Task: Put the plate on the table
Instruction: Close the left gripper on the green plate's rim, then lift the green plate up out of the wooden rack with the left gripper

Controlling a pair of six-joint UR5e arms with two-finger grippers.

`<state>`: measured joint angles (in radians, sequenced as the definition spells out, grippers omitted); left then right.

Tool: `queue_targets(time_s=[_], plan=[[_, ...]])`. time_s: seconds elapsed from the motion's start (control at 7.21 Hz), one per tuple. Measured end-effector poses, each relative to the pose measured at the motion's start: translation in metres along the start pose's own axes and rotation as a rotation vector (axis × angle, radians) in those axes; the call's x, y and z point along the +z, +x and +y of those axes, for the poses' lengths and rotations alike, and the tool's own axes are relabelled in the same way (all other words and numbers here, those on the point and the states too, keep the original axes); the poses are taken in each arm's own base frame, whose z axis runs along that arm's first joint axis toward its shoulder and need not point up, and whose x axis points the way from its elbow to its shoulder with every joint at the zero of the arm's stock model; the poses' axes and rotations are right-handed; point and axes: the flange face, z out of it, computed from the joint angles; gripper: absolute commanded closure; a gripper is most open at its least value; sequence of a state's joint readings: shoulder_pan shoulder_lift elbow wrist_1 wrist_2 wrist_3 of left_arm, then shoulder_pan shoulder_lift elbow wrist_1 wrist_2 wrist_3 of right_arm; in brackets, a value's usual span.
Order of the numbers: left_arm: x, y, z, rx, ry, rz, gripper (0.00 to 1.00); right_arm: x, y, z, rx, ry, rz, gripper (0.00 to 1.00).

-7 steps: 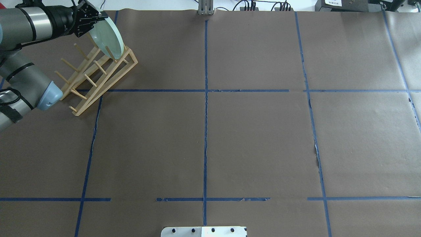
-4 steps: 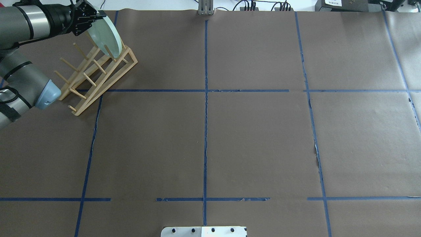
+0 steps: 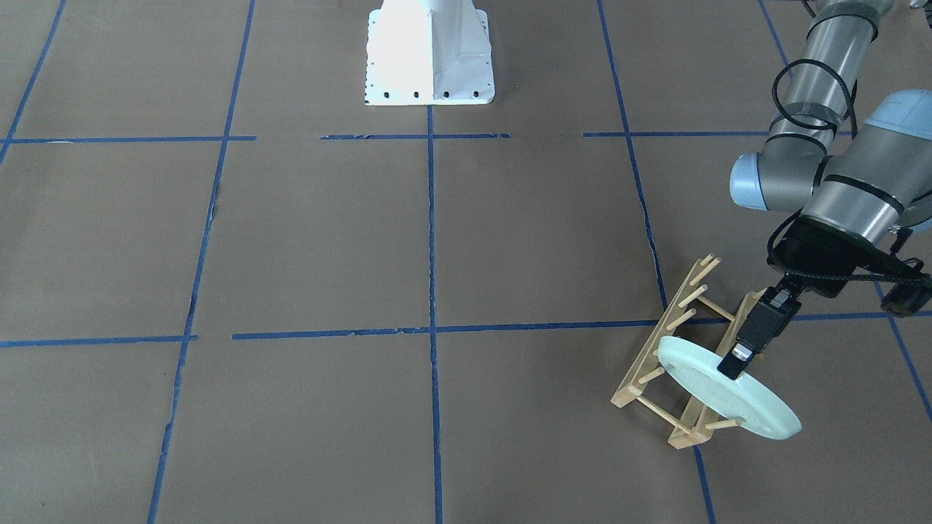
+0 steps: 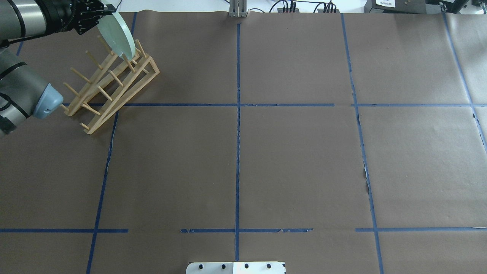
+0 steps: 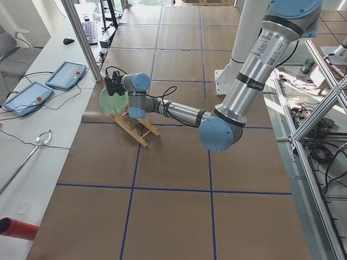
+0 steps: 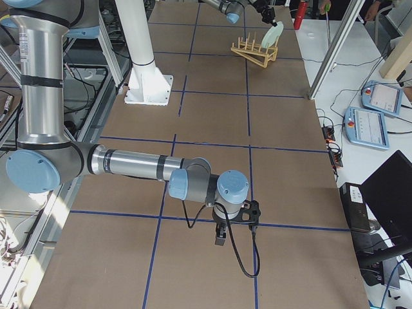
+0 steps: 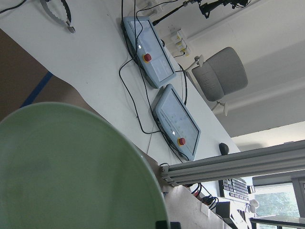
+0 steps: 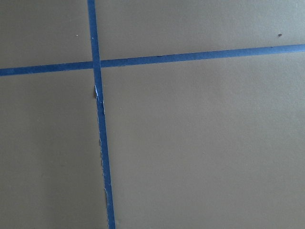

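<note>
The left gripper [image 3: 734,362] has its jaws clamped on the upper rim of the plate [image 3: 735,402]. The plate hangs tilted on edge below them, its lower edge among the pegs of the wooden rack [image 3: 626,397]. Open table [image 3: 510,255] lies toward the middle, and its far edge is close behind. The right gripper [image 6: 220,239] is well apart, and its jaws are open.
</note>
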<state>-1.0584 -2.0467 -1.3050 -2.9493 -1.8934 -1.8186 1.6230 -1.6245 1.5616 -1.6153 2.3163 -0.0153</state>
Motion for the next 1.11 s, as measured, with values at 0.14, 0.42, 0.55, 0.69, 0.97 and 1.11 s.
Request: queue_targets(time_s=[0.14,0.42,0.55,0.69,0.97,1.11], plan=[[-0.002,0.004,0.001,-0.028,-0.002,0.012,1.00,0.000,0.000,0.000,0.000,0.000,0.000,0.00],[-0.011,0.007,0.002,-0.118,-0.011,0.058,1.00,0.000,0.000,0.000,0.000,0.000,0.000,0.00],[-0.015,0.006,0.003,-0.150,-0.015,0.079,1.00,0.000,0.000,0.000,0.000,0.000,0.000,0.00],[-0.018,0.005,0.003,-0.180,-0.015,0.096,1.00,0.000,0.000,0.000,0.000,0.000,0.000,0.00],[-0.024,0.002,0.001,-0.235,-0.002,0.133,1.00,0.000,0.000,0.000,0.000,0.000,0.000,0.00],[-0.026,0.002,0.000,-0.250,0.001,0.144,1.00,0.000,0.000,0.000,0.000,0.000,0.000,0.00]])
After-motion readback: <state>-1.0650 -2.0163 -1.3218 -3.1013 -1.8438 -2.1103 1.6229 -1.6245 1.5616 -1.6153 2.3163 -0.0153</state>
